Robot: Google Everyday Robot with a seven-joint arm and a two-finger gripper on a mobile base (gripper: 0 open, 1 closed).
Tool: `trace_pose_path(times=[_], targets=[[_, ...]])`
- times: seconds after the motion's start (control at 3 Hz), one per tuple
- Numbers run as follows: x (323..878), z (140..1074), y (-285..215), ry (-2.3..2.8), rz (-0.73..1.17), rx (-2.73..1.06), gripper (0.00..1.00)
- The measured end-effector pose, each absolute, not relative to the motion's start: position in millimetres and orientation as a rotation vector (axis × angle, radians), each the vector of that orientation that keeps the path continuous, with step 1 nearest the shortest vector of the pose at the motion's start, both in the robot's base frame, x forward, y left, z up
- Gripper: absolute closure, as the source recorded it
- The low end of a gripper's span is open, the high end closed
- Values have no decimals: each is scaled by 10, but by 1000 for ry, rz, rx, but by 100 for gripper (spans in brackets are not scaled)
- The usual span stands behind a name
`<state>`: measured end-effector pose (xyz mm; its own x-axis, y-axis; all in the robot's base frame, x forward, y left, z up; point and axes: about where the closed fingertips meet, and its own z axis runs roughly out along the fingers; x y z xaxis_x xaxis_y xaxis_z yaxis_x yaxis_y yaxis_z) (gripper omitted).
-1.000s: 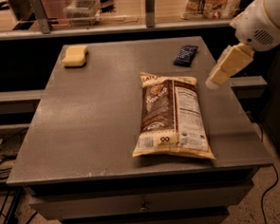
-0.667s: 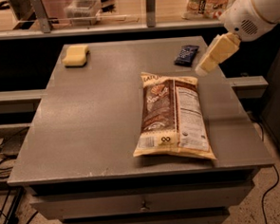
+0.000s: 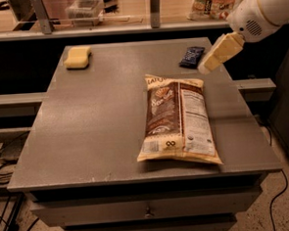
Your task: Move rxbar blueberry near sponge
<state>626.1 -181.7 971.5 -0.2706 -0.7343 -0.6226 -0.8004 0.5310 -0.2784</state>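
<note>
At the far right corner of the grey table [image 3: 95, 115], we see the rxbar blueberry [image 3: 192, 56] lying flat in its dark navy wrapper, just beyond the top edge of the large brown-and-cream chip bag [image 3: 176, 120] that sprawls across the right half of the surface. Our gripper [image 3: 204, 67] hangs just beside the bar on its right, slanting down from the white arm [image 3: 263, 7] that reaches in from the upper right. From this angle we cannot say how high its cream tip is above the tabletop, or whether it touches the bar or the table, and we cannot tell whether the grip is wide, narrow or closed. It holds nothing that we can make out. The sponge [image 3: 77, 57], a pale-yellow block, sits at the far left corner of the same table, well apart from the bar. As we judge it, the task is barely begun: the gripper appears beside the bar, but the grasp is not yet done, and the bar lies far from its goal. Left for us are coming down to the bar as far as is still needed, closing on the wrapper, lifting it, carrying it leftward along the far side of the table, where the chip bag does not seem to stand in the way, and setting it down near the sponge.
</note>
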Motion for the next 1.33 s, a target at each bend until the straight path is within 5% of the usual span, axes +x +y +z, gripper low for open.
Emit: trace_pose_path(times=[1.33], targets=[[7384, 9223, -1504, 1989, 244, -957, 0]])
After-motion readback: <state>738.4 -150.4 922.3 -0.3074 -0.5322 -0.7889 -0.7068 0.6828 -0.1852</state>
